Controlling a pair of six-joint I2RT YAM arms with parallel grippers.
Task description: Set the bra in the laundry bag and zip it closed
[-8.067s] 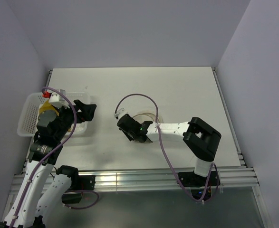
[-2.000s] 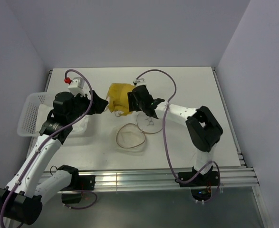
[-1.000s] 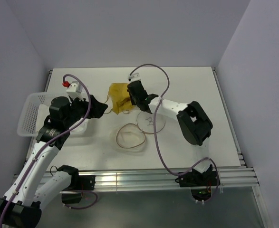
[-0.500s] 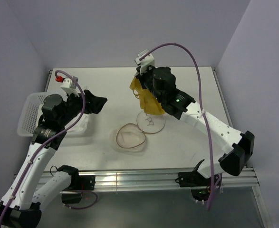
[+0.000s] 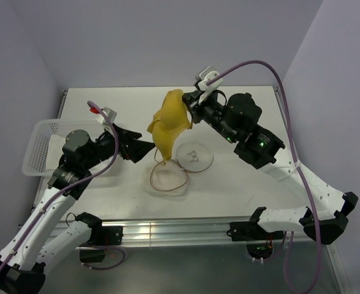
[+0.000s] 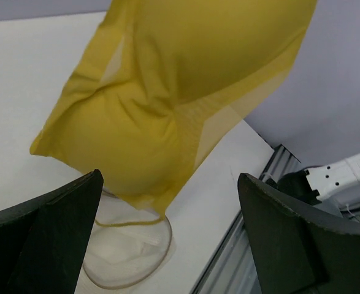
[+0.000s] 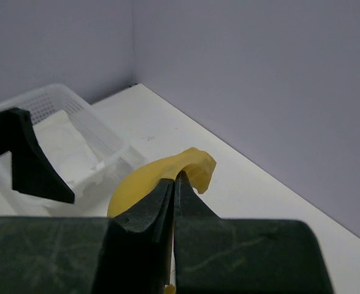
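Note:
The mustard-yellow bra (image 5: 168, 127) hangs in the air from my right gripper (image 5: 190, 114), which is shut on its top edge (image 7: 189, 165). Its lower strap dangles down to the open laundry bag (image 5: 168, 178), a flat round white mesh bag with a brownish rim. The bag's round lid (image 5: 192, 157) with small dark marks lies flat beside it. My left gripper (image 5: 144, 149) is open and empty, just left of the hanging bra. In the left wrist view the bra (image 6: 180, 92) fills the space between the fingers, above the bag (image 6: 127, 251).
A white perforated plastic basket (image 5: 37, 147) holding a white cloth (image 7: 63, 144) stands at the table's left edge. The metal rail runs along the table's near edge (image 5: 186, 229). Purple-grey walls close the back and sides.
My right gripper has lifted the bra higher over the open bag. My left gripper has moved right, close beside the hanging bra.

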